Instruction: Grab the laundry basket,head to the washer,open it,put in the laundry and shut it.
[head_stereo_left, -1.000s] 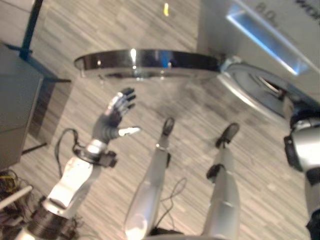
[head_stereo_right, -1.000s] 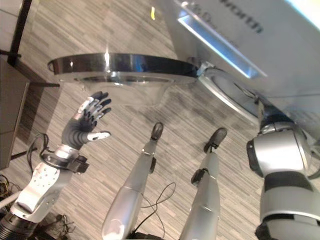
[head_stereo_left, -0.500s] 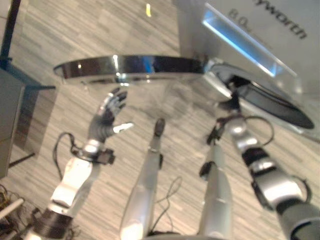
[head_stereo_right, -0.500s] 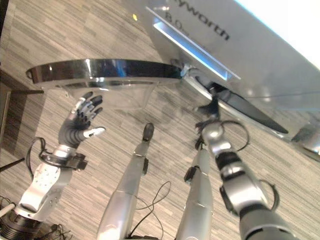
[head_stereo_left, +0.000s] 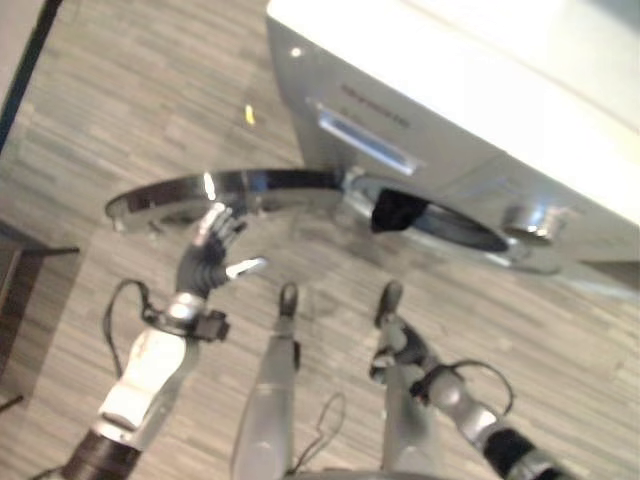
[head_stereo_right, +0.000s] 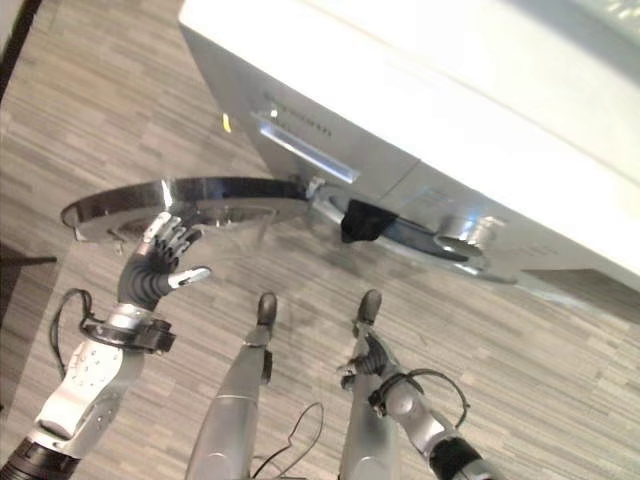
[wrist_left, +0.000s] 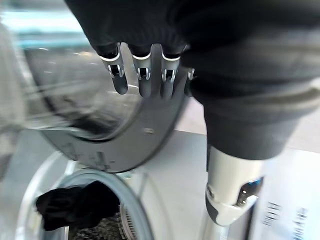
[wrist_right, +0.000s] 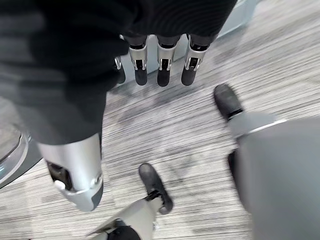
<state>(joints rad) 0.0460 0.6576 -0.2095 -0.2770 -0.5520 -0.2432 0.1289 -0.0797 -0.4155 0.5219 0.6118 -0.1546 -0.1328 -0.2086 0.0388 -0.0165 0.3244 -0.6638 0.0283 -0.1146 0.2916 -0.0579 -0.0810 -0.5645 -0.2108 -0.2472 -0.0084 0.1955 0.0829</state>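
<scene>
The white washer (head_stereo_left: 480, 90) stands at the upper right with its round glass door (head_stereo_left: 270, 185) swung wide open to the left. A dark piece of laundry (head_stereo_left: 397, 211) hangs at the left rim of the drum opening, and it is also seen as dark laundry (wrist_left: 75, 205) in the left wrist view. My left hand (head_stereo_left: 205, 262) is open, its straight fingers (wrist_left: 142, 80) at the door's dark rim (wrist_left: 140, 130). My right hand (head_stereo_left: 398, 345) hangs low in front of the washer, open and empty, fingers (wrist_right: 162, 70) relaxed over the floor.
Grey wood-pattern floor (head_stereo_left: 150, 90) spreads to the left and in front of the washer. A dark strip (head_stereo_left: 25, 70) crosses the top left corner. The washer's round knob (head_stereo_left: 525, 217) sits right of the drum opening.
My right arm has come out of the drum and pulled back. My left hand has risen to the door's rim. The camera has shifted, showing more of the washer's top.
</scene>
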